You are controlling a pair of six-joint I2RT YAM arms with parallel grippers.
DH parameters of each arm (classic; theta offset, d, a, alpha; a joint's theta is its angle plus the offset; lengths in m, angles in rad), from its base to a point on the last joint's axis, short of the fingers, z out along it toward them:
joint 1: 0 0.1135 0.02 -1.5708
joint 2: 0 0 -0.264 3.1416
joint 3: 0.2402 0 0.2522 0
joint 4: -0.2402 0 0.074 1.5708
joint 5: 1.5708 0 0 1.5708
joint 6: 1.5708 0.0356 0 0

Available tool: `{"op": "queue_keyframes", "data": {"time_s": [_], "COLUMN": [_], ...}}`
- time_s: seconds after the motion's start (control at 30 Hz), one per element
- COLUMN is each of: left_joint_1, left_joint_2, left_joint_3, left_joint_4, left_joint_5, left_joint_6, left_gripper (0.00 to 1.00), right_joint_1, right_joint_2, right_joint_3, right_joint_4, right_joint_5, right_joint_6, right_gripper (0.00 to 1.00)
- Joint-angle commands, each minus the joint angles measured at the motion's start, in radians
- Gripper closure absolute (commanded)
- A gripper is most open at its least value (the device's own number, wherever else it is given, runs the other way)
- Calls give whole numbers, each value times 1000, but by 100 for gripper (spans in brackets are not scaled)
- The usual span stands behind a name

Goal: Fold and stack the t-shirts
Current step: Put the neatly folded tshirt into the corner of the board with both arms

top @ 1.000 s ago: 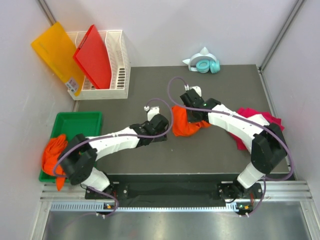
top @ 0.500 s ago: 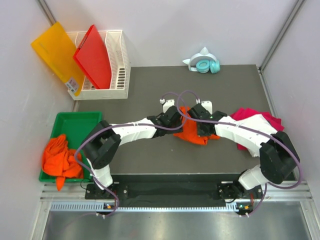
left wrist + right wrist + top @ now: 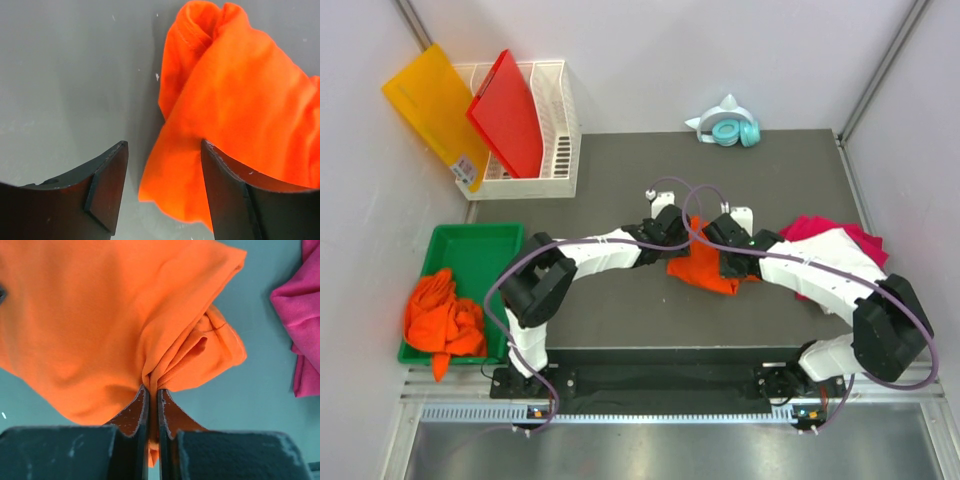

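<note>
A crumpled orange t-shirt (image 3: 705, 270) lies mid-table. My right gripper (image 3: 728, 252) is shut on a bunched fold of it; in the right wrist view the cloth (image 3: 90, 315) fans out from the closed gripper (image 3: 152, 396). My left gripper (image 3: 675, 232) sits at the shirt's left edge. In the left wrist view it (image 3: 165, 187) stands open, with a loose corner of the orange shirt (image 3: 240, 100) hanging between the fingers and touching neither pad. A magenta t-shirt (image 3: 865, 240) lies at the right, partly under the right arm. More orange t-shirts (image 3: 440, 315) are heaped in the green bin (image 3: 480, 245).
A white basket (image 3: 560, 130) at the back left holds a red board (image 3: 510, 110), with a yellow board (image 3: 430, 100) leaning beside it. Teal headphones (image 3: 730, 130) rest at the table's back edge. Walls close in on both sides.
My left arm swung right across the table to the orange shirt's left edge and its jaws spread wider. My right gripper moved right and nearer, carrying the shirt down with it.
</note>
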Motion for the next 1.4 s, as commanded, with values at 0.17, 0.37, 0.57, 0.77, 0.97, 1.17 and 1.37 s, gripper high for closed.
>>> {"op": "queue_keyframes", "data": {"time_s": [0.17,0.37,0.57,0.77,0.97,1.17,1.37], "left_joint_1": [7,7,6,3,4,44,99], "left_joint_2": [129,146,155,143,58,-97,-215], "left_joint_3": [48,46,46,-1,-55,0,43], "left_joint_4": [118,139,147,118,52,-124,-201], "left_joint_5": [162,233,298,286,185,0,-77], "left_joint_6": [-14,-31,-20,-40,-18,63,123], "left_gripper": [35,35,40,100,100,100,100], "right_joint_1": [14,11,7,-1,-9,-47,-64], "right_joint_2": [-50,-46,-40,-44,-34,-17,52], "right_joint_3": [-24,-34,-32,-37,-23,80,198], "right_joint_4": [7,7,10,16,29,21,39], "right_joint_5": [13,15,19,13,16,56,49], "right_joint_6": [17,16,17,40,39,-24,-69], "right_gripper": [100,100,100,100,100,100,100]}}
